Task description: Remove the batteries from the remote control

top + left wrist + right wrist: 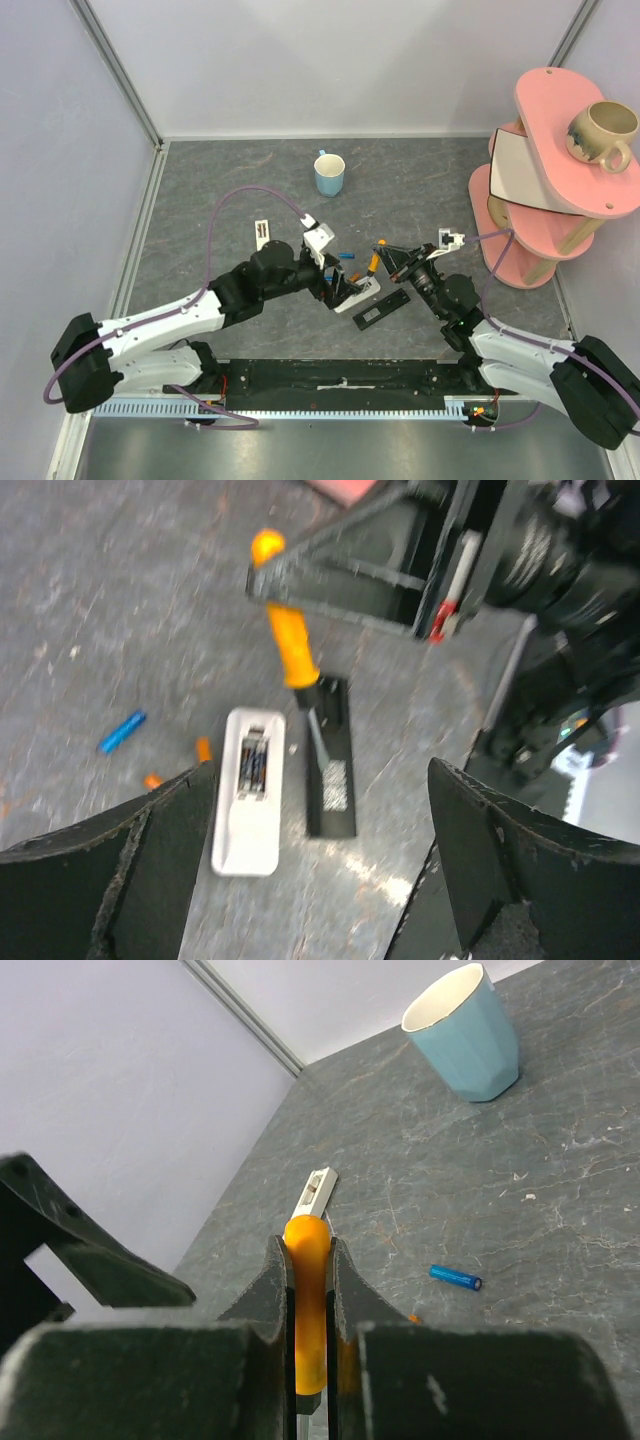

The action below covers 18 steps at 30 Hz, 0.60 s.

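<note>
Here we see the white remote (245, 830) lying face down on the grey tabletop (230, 180), its battery bay open. There are what look like dark cells (252, 765) inside it, though the blur keeps us from counting them. Loose batteries lie nearby: a blue battery (122, 732) well to the remote's side, and two orange batteries (203, 748) closer to it. A black oblong piece (330, 780) rests just beside the remote, nearly parallel to it.

The left end effector (333, 282) hangs over the remote with its fingers (150, 870) spread wide and nothing between them. The right end effector (308, 1260) is clamped tight on the handle of an orange-handled screwdriver (288, 645), whose shaft points down at the black piece.

Farther out we find a small white part (262, 234), a light blue cup (329, 174) toward the back wall, and a pink three-tier stand (540, 110) at the right carrying a beige mug (603, 132).
</note>
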### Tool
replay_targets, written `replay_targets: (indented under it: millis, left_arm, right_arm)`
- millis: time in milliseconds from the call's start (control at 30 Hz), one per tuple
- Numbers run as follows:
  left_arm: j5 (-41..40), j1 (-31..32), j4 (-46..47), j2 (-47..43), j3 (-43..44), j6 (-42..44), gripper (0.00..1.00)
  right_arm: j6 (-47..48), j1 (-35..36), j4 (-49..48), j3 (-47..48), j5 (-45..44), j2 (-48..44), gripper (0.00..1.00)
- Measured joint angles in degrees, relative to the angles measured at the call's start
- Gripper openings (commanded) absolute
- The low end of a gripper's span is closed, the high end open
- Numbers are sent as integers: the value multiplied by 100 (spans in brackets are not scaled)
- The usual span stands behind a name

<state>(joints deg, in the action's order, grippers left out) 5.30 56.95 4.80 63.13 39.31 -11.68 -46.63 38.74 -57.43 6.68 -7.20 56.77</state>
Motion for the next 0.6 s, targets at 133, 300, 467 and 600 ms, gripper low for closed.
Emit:
replay_targets:
  millis: [133,300,467,600]
  left_arm:
    - [597,-376,492,20,114,-251,92]
    - [1325,-721,905,717,330,-509,89]
    - [1845,-752,1132,1314,505,-667,77]
    - [2138,-750,1362,1526,597,-767,50]
  right_arm:
    - [13,0,201,0,92,-229,0]
    - [-76,0,417,59,271,-575,0]
    - [-168,0,509,214,409,-791,0]
    - [-238,0,586,254,498,-835,0]
